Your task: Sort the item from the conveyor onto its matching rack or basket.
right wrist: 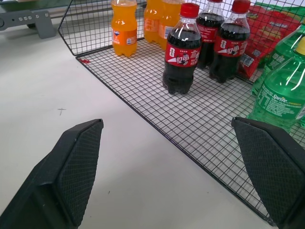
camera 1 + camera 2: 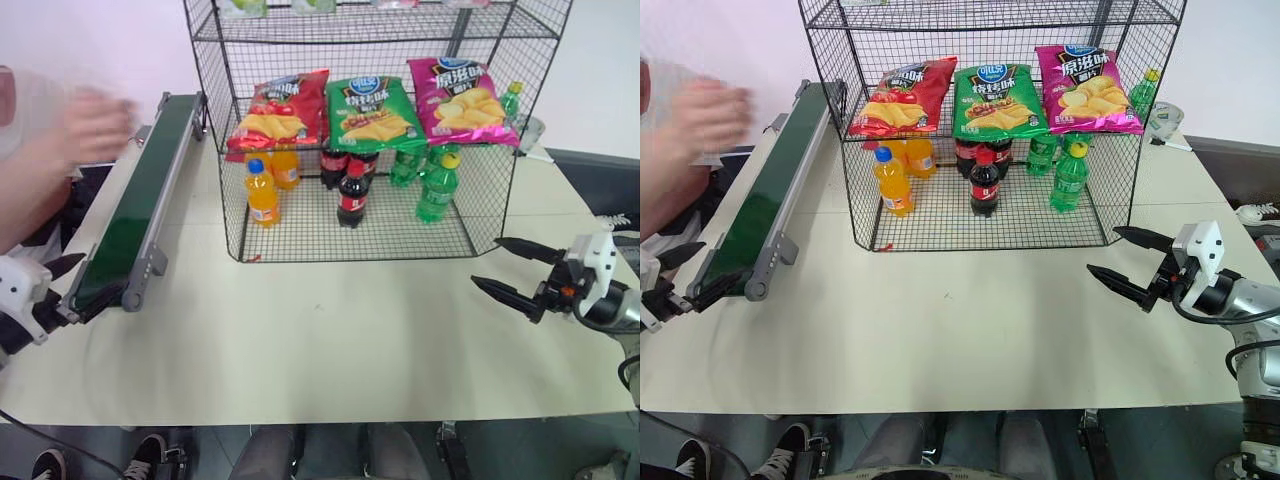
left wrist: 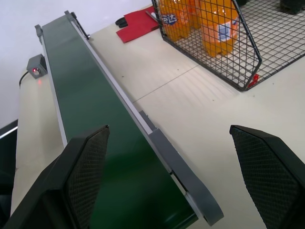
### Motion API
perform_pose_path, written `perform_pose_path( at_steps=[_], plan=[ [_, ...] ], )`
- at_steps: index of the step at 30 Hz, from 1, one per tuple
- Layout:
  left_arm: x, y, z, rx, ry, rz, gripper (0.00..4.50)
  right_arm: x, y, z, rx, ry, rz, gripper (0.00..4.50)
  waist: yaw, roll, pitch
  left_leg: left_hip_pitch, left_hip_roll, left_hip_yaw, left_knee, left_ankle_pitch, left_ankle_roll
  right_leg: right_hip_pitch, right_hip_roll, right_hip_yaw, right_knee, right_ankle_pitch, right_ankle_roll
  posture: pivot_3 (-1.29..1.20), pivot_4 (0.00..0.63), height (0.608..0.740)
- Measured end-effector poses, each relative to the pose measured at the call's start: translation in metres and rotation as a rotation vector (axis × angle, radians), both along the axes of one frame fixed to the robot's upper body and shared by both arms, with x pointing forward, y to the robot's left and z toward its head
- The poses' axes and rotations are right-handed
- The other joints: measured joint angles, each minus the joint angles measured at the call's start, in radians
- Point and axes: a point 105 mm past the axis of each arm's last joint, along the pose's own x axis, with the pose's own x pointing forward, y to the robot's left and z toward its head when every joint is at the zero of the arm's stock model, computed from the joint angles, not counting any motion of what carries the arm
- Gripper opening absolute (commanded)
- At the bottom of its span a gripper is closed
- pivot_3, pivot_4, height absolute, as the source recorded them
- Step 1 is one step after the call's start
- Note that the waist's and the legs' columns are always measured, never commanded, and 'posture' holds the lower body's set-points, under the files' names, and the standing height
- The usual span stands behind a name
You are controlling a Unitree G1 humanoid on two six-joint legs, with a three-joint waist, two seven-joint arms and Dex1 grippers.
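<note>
The dark green conveyor [image 2: 140, 200] runs along the table's left side, and its belt surface is bare. A red snack bag [image 2: 280, 108] lies on the middle tier of the black wire rack [image 2: 230, 150], at its left, next to a green bag and a magenta bag. My left gripper [image 2: 60, 290] hangs at the conveyor's near end, open, with the belt's end [image 3: 119, 191] between its fingers and nothing held. My right gripper [image 2: 486, 262] is open and holds nothing, over the table just before the rack's right front corner.
A person's blurred hand [image 2: 90, 125] hovers left of the conveyor's far half. On the rack's bottom tier stand orange soda [image 2: 261, 193], cola [image 2: 351, 196] and green bottles [image 2: 436, 188]. Green [image 2: 373, 112] and magenta [image 2: 462, 100] chip bags share the middle tier. A small sensor box [image 3: 35, 67] sits beside the belt.
</note>
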Motion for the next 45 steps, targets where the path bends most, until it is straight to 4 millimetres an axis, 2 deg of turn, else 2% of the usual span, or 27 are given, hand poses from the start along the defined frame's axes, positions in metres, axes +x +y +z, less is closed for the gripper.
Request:
perform_pose_path(
  at_steps=[27, 45],
  plan=[
    [-0.0011, -0.0052, -0.0022, -0.003, -0.007, -0.004, 4.21, 0.0057, 0.0044, 0.0047, -0.006, -0.020, 0.014, 4.50, 0.000, 0.000, 0.000, 0.000, 0.000, 0.000, 0.000, 0.000, 0.000, 0.000, 0.000, 0.000, 0.000, 0.000, 0.000, 0.00, 0.150, 0.740],
    [-0.0059, -0.0049, -0.0041, 0.055, -0.033, 0.012, 4.21, 0.0073, 0.0093, 0.0021, -0.006, -0.009, 0.029, 4.50, 0.000, 0.000, 0.000, 0.000, 0.000, 0.000, 0.000, 0.000, 0.000, 0.000, 0.000, 0.000, 0.000, 0.000, 0.000, 0.00, 0.150, 0.740]
  ],
)
